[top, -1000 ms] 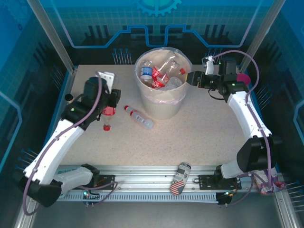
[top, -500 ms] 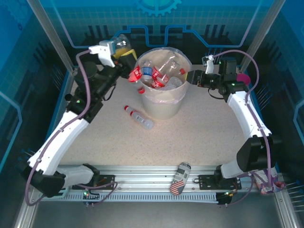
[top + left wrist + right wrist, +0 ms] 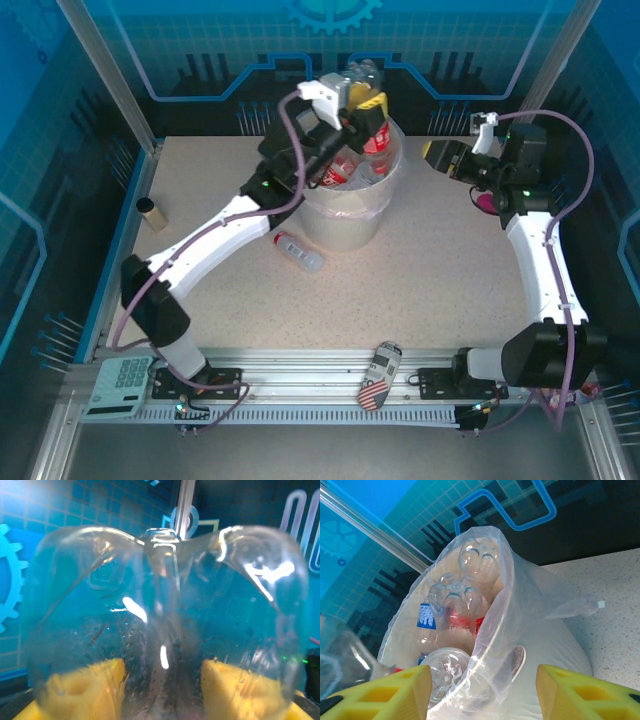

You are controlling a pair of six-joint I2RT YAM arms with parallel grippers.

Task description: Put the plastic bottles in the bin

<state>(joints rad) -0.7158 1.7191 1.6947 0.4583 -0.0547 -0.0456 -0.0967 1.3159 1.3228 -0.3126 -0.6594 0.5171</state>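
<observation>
My left gripper [image 3: 368,103] hangs over the bin [image 3: 345,215], shut on a clear plastic bottle [image 3: 376,137] with a red label, its cap end pointing down into the bin. In the left wrist view the bottle's clear base [image 3: 160,605] sits between my yellow fingers [image 3: 80,690], with the gripper [image 3: 162,695] closed around it. Several bottles [image 3: 455,605] lie in the bag-lined bin [image 3: 560,655]. Another bottle [image 3: 297,250] lies on the table left of the bin. My right gripper [image 3: 440,155] stands open to the right of the bin and holds nothing [image 3: 485,695].
A stars-and-stripes can [image 3: 378,375] lies at the near edge by the rail. A pink cup [image 3: 485,201] sits partly hidden behind the right arm. A small tan cylinder [image 3: 152,213] stands at the left edge, and a calculator [image 3: 125,385] lies at the near left corner.
The left arm lifted the bottle from the left of the table and swung it right, over the bin. The right gripper drew back from the bin.
</observation>
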